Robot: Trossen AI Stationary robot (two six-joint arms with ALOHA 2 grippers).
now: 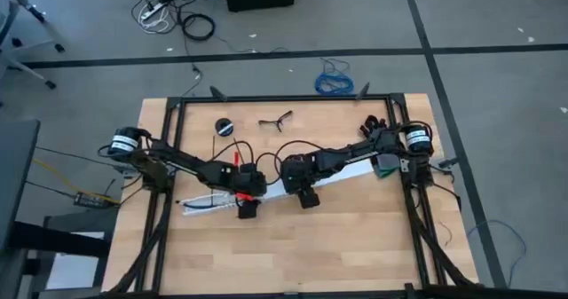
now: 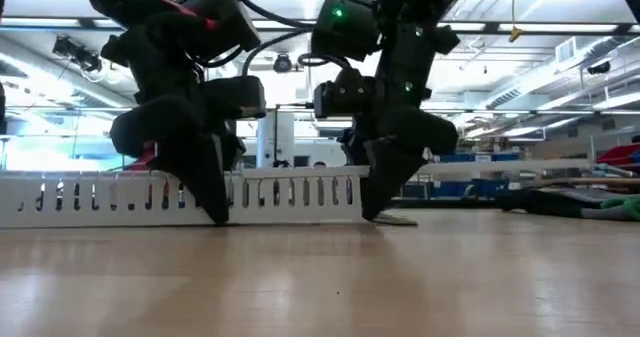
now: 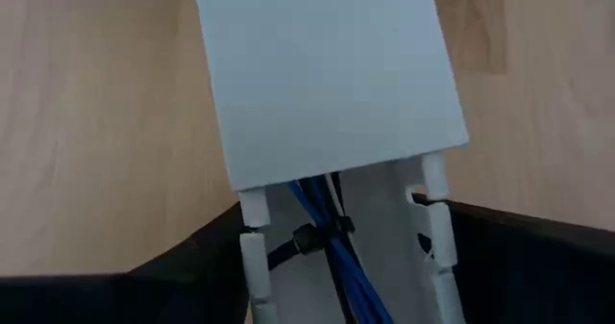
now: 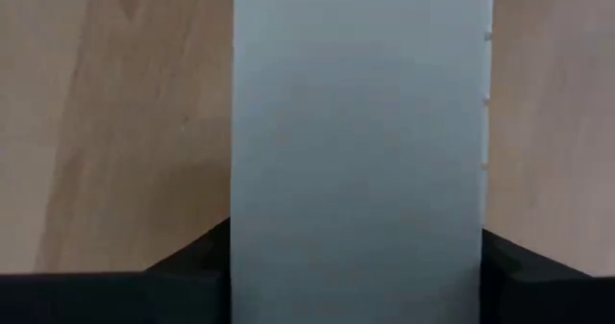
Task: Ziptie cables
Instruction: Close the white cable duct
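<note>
A white slotted strip (image 1: 293, 185) lies slantwise on the wooden table, with a flat grey-white cover (image 3: 327, 74) on its top. Where the channel is bare, the cables (image 3: 336, 266), bluish and dark wires, lie inside it with a black ziptie (image 3: 307, 237) around them. My left gripper (image 1: 247, 206) points down over the strip's left part, at the cover's end. My right gripper (image 1: 308, 195) stands over the strip's middle. Each gripper has one finger on either side of the strip. My left gripper clasps the strip across its width from above, one finger on each slotted side wall (image 3: 252, 257), just beside the cover's end. The strip lies flat on the table. My right gripper clasps the covered strip by its two long edges (image 4: 240, 257). Its fingers point down and lie across the strip, which rests on the table.
A black round roll (image 1: 222, 124) and a small pair of cutters (image 1: 277, 120) lie near the table's far edge. A green thing (image 1: 387, 166) sits by the strip's right end. The blue coiled cable (image 1: 333, 83) lies on the floor beyond the table.
</note>
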